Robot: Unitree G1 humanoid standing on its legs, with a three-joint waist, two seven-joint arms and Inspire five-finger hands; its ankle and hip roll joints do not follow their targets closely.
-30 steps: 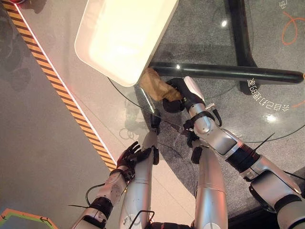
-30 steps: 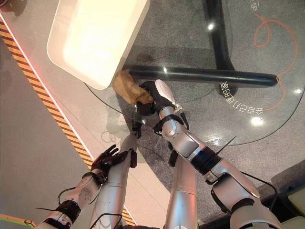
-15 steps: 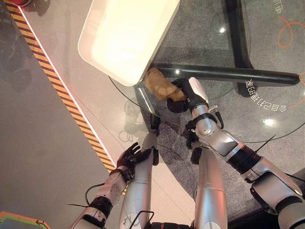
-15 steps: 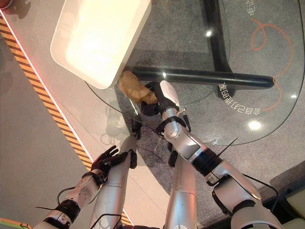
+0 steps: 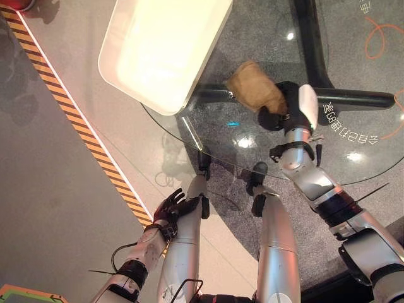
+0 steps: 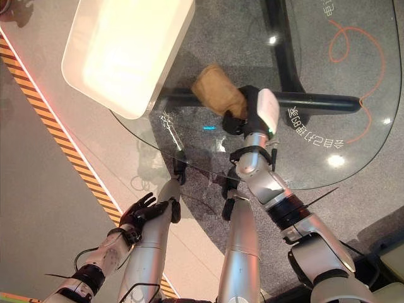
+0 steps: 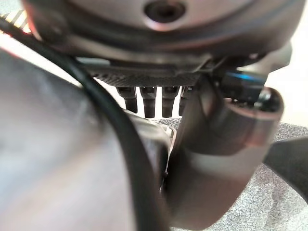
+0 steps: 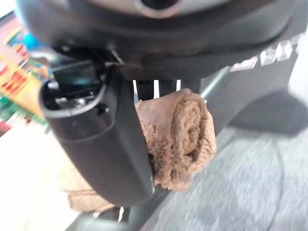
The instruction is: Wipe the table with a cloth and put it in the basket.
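Left robot hand [image 5: 172, 206] hung low at the near side of the scene, below the edge of the glass worktop [image 5: 208, 136] and over the floor, with its fingers relaxed and spread and nothing held in them. It rested close against the robot's own limb. Beside it on the floor ran a strip of orange-and-black hazard tape [image 5: 76, 123], passing diagonally away from the robot.

Right robot hand [image 5: 282, 107] was extended forward over the round glass worktop. Its fingers were curled round a brown cloth [image 5: 254, 88], and the back of the hand carried a white cover. In the right wrist view the cloth [image 8: 185, 137] showed as a rolled, fluffy bundle clamped between the thumb and the fingers, bulging out past the thumb. The bundle projected from the hand toward the robot's left and sat over the glass; contact between cloth and glass could not be confirmed.

Through the glass, the dark bar of the worktop's base [image 5: 353, 99] showed directly under the hand and cloth.

Farther out and to the robot's left stood the white basket [image 5: 123, 66], a rectangular tub with rounded corners, resting on the worktop and overhanging its edge. The cloth lay near the basket's nearest corner but apart from it, outside the tub.
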